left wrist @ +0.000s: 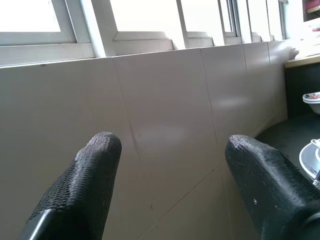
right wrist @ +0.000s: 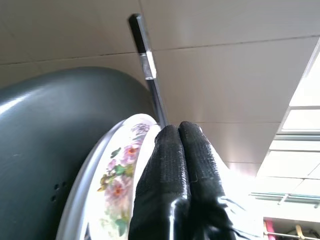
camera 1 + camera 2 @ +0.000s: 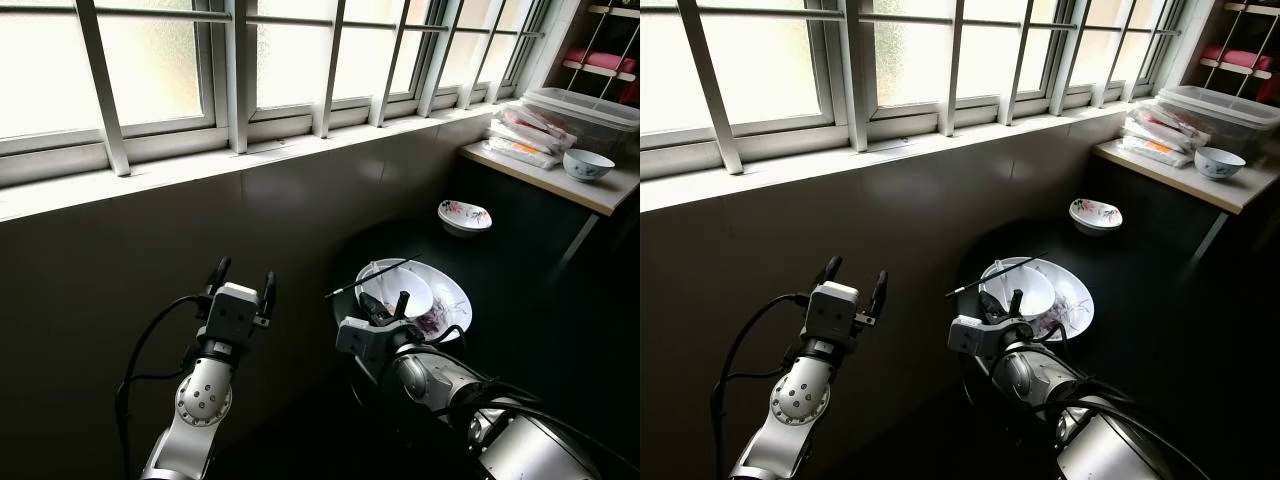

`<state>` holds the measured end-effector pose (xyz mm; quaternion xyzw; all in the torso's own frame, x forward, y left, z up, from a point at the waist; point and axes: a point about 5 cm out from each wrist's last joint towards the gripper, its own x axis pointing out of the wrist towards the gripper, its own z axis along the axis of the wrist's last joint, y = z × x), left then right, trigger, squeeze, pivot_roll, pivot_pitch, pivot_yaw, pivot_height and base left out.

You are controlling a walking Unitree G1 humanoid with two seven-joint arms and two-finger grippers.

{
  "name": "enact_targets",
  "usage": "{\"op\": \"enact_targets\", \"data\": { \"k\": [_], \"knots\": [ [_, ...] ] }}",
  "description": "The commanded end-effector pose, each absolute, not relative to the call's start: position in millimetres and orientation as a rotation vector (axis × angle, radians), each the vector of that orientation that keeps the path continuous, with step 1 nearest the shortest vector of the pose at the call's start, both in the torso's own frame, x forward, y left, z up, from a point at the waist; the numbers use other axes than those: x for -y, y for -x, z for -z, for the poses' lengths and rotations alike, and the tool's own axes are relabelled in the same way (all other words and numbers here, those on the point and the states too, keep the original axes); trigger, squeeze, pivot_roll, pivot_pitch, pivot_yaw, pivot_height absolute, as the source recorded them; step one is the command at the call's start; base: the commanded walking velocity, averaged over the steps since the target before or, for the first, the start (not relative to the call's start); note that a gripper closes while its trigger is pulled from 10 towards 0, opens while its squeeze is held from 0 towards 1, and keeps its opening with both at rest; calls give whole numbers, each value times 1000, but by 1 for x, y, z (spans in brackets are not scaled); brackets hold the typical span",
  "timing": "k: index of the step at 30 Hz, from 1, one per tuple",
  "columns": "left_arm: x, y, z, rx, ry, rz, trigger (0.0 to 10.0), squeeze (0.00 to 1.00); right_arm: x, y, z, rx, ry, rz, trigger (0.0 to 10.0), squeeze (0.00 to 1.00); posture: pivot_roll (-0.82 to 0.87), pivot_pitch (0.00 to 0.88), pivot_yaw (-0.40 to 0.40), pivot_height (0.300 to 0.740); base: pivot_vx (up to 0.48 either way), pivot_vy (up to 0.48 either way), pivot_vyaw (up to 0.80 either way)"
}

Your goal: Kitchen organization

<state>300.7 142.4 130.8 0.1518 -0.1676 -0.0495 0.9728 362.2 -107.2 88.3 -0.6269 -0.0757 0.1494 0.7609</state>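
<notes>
A large floral plate [image 3: 448,305] lies on a dark round surface [image 3: 540,290] below the window, with a white bowl [image 3: 400,285] inside it. A thin dark stick [image 3: 372,277] rests slanting across the bowl's rim. My right gripper [image 3: 385,305] is at the plate's near edge with its fingers [image 2: 175,150] shut together. In the right wrist view the stick [image 2: 147,65] rises from just behind the fingertips, and I cannot tell if it is pinched. My left gripper [image 3: 240,280] is raised and open, holding nothing, and faces the tiled wall [image 1: 165,120].
A small floral bowl [image 3: 465,215] sits further back on the dark surface. At the right, a light shelf [image 3: 600,190] carries a blue-and-white bowl [image 3: 588,165], stacked packets [image 3: 525,140] and a clear lidded box [image 3: 585,110]. A barred window [image 3: 300,60] tops the wall.
</notes>
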Motion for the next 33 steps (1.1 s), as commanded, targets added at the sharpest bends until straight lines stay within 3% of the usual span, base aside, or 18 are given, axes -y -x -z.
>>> {"op": "enact_targets", "data": {
  "k": [1, 8, 9, 11, 12, 14, 21, 25, 33],
  "knots": [
    [-136, -299, -131, 342, -304, 117, 10000, 0, 104, -365, -96, 204, 1335, -283, 0, 0, 185, 0, -121, 740, 0, 0, 0],
    [-136, -300, -132, 344, -305, 122, 10000, 0, 88, -365, -108, 322, 1226, -236, 0, 0, 178, 0, -112, 740, 0, 0, 0],
    [-137, -300, -132, 344, -304, 121, 10000, 0, 84, -366, -115, 360, 1170, -214, 10000, 0, 175, 0, -110, 740, 0, 0, 0],
    [-137, -300, -132, 344, -304, 121, 10000, 0, 82, -366, -119, 384, 1132, -200, 10000, 0, 175, 0, -110, 740, 0, 0, 0],
    [-137, -300, -132, 344, -303, 121, 10000, 0, 79, -366, -124, 410, 1079, -187, 10000, 1000, 172, 0, -107, 740, 0, 0, 0],
    [-138, -301, -131, 332, -288, 122, 10000, 0, 75, -365, -138, 489, 942, -167, 10000, 1000, 169, 0, -105, 740, 0, 0, 0],
    [-135, -303, -128, 311, -285, 133, 10000, 0, 80, -363, -149, 537, 785, -111, 10000, 1000, 150, 0, -96, 740, 0, 407, 0],
    [-135, -303, -128, 316, -285, 135, 10000, 0, 86, -362, -147, 528, 754, -82, 10000, 1000, 145, 0, -94, 740, 0, 472, 0],
    [-137, -303, -129, 329, -293, 134, 10000, 0, 111, -353, -135, 462, 646, -11, 10000, 1000, 126, 0, -89, 740, 0, 0, 0]
  ]
}}
